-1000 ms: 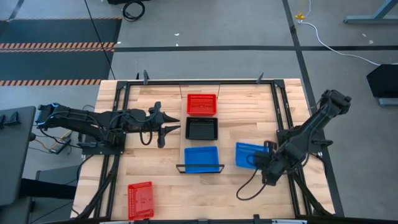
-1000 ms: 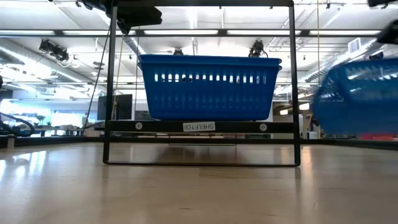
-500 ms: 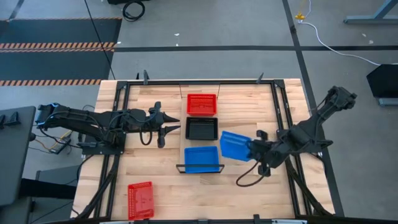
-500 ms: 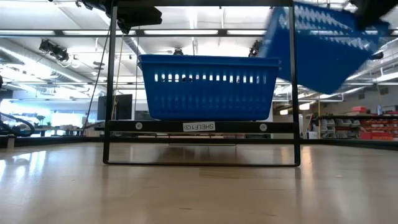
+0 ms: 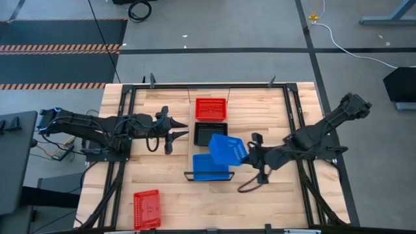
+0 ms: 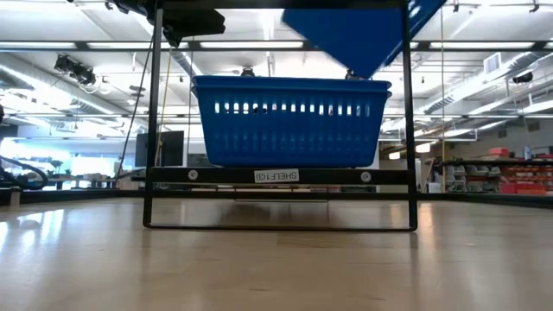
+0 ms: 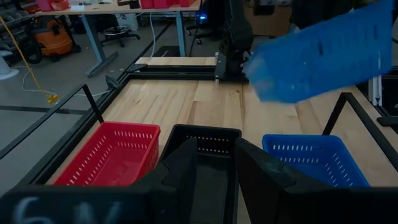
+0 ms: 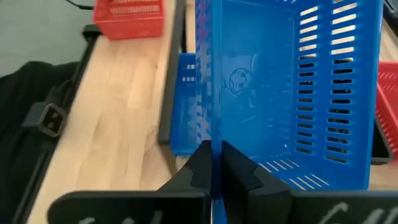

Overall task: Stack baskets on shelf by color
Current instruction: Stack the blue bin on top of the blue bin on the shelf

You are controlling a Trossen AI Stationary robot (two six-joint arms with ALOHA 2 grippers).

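pinching a tilted blue basket [image 5: 227, 149] by its rim, the right tool [image 8: 214, 163] hangs above the shelf [image 5: 191, 148].

planked wooden table [image 5: 149, 175], striped floor mat [image 5: 58, 47]

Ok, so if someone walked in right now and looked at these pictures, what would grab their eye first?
The blue basket in the air: the right gripper has its jaws shut on the basket's rim and holds it tilted above the blue basket on the shelf. Next on the shelf come a black basket and a red basket, while a lone red basket sits at the table's near-left corner.
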